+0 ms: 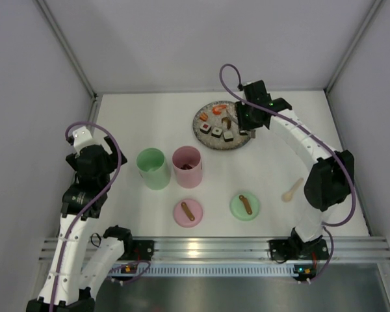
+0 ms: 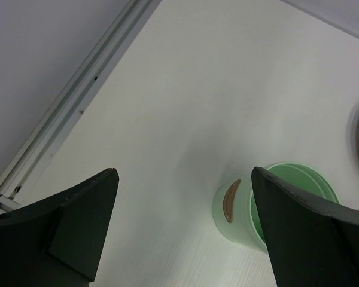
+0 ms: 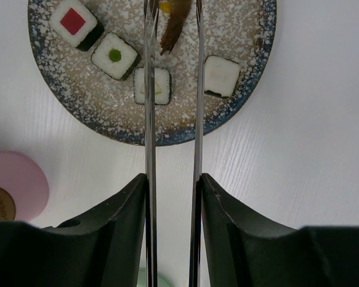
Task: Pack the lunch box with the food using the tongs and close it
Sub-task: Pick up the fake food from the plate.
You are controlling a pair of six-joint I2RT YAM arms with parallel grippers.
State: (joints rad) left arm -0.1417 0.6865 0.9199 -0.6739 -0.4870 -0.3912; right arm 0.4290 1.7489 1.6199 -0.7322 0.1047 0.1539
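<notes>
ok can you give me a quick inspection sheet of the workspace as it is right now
surface: white table, nothing spilled seen
job's things: food pieces on speckled plate; green container and pink container open, green lid and pink lid lying nearer the bases
clutter: wooden spoon near the right arm
grippers: left gripper open, empty, near the green container; right gripper shut on tongs over the plate
cables: purple cable looped along each arm, off the table things
surroundings: grey walls, metal rail at near edge
</notes>
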